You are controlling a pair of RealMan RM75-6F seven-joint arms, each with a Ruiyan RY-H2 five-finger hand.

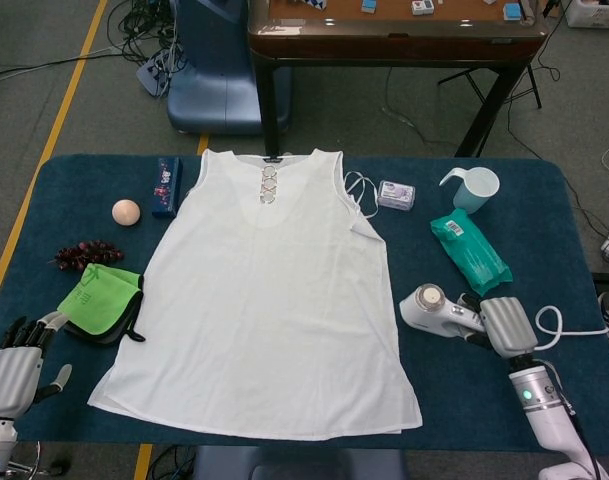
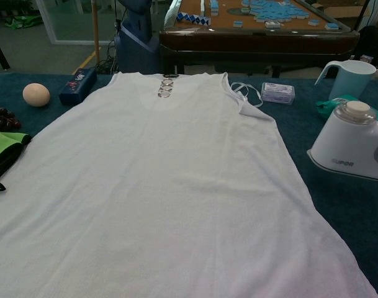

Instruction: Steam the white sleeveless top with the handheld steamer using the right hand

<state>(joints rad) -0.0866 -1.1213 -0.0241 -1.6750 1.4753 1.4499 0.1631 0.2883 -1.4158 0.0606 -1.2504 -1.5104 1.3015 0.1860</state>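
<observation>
The white sleeveless top [image 1: 269, 300] [image 2: 157, 186] lies flat across the middle of the blue table, neckline at the far side. My right hand [image 1: 506, 326] grips the handle of the white handheld steamer [image 1: 431, 307] [image 2: 353, 149], which hovers just right of the top's right edge, head pointing left. The steamer's white cord [image 1: 564, 328] loops to the right. My left hand [image 1: 12, 362] stays at the near left corner with its fingers apart and nothing in it. The chest view shows neither hand.
Right of the top are a green wipes pack [image 1: 470, 250], a pale blue jug [image 1: 472, 187] and a small packet [image 1: 396, 194]. On the left lie a green cloth [image 1: 102, 300], dark grapes [image 1: 84, 254], a peach ball [image 1: 126, 211] and a blue box [image 1: 165, 185].
</observation>
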